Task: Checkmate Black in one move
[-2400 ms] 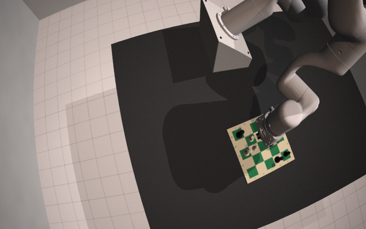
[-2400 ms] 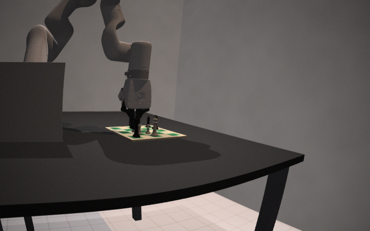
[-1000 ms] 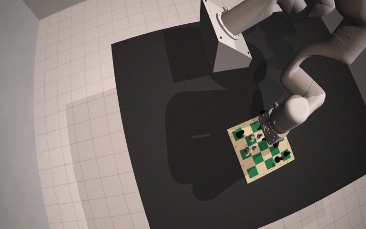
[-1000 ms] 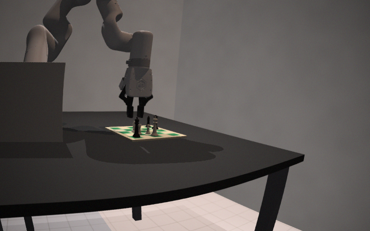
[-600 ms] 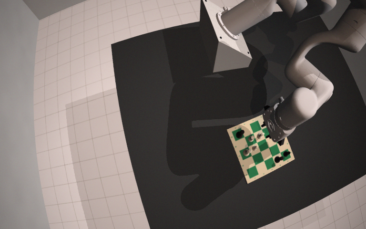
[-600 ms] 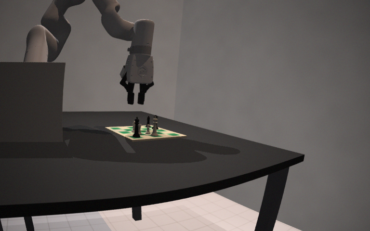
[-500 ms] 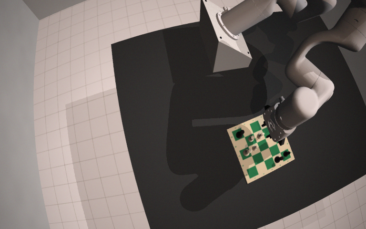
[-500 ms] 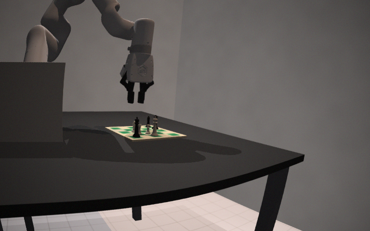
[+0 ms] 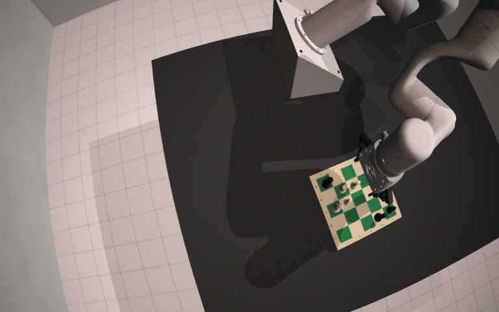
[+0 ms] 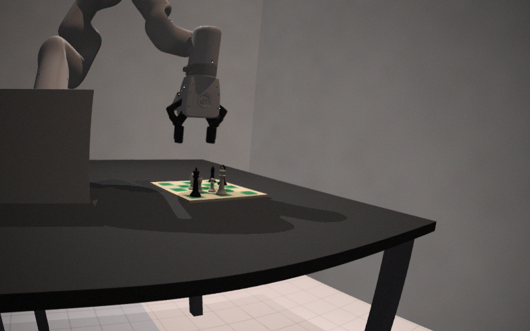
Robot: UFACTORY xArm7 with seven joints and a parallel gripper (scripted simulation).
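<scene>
A small green and cream chessboard point(image 9: 353, 205) lies on the black table; it also shows in the side view point(image 10: 209, 189). Several white pieces stand near its middle, among them two side by side point(image 9: 347, 187) and a taller pair point(image 9: 340, 205). A black piece point(image 9: 325, 181) stands at one corner, and two black pieces point(image 9: 384, 213) stand near the opposite edge. In the side view a tall black piece point(image 10: 195, 182) is nearest and a tall white piece point(image 10: 221, 180) stands to its right. My gripper point(image 10: 194, 134) hangs high above the board, open and empty. In the overhead view the arm covers part of the board's edge.
A large grey block point(image 10: 45, 145) carrying the arm's base stands on the table behind and left of the board. The table's curved edge point(image 10: 351, 249) runs in front and to the right. The arm's shadow falls across the table.
</scene>
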